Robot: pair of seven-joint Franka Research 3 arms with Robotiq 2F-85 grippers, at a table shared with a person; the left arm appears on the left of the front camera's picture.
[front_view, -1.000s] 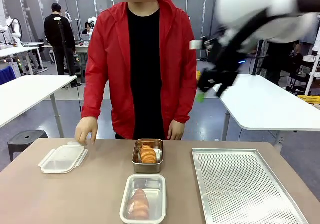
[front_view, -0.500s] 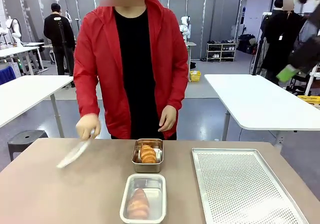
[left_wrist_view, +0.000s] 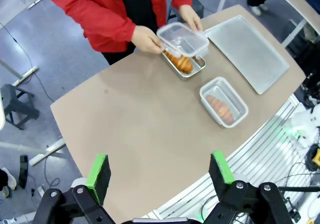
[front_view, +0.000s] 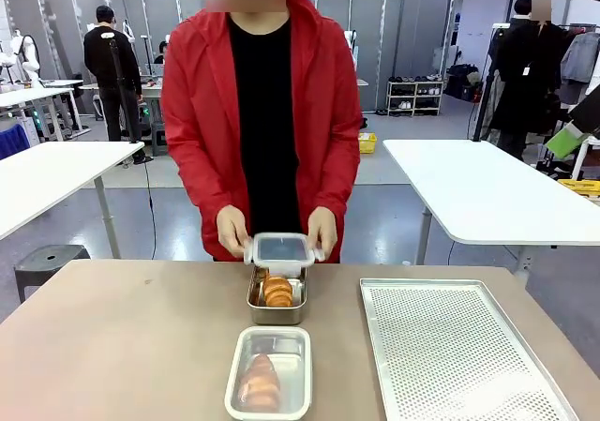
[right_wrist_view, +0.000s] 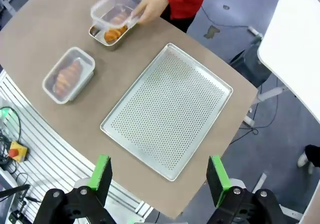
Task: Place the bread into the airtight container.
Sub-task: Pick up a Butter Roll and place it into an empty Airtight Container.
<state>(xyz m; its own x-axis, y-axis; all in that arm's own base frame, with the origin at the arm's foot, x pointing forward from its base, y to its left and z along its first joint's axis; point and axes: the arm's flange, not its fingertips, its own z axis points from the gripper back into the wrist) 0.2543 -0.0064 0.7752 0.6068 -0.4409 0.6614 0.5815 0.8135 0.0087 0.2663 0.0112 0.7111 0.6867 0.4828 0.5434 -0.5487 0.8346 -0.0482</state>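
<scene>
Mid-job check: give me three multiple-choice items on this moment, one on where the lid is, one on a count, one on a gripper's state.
1. Where is the clear lid?
A. Flat on the perforated tray
B. Held in the person's hands above the far container
C. In the right gripper

2. How many containers with bread stand on the table?
A. One
B. Two
C. Four

3. The left gripper is:
A. Open, holding nothing
B. Shut on the lid
C. Shut on bread

Answers: 1 B, both hands hold the lid over the far container. 2 B, that one and the near container. 3 A, the left gripper has its green pads wide apart, high above the table.
</scene>
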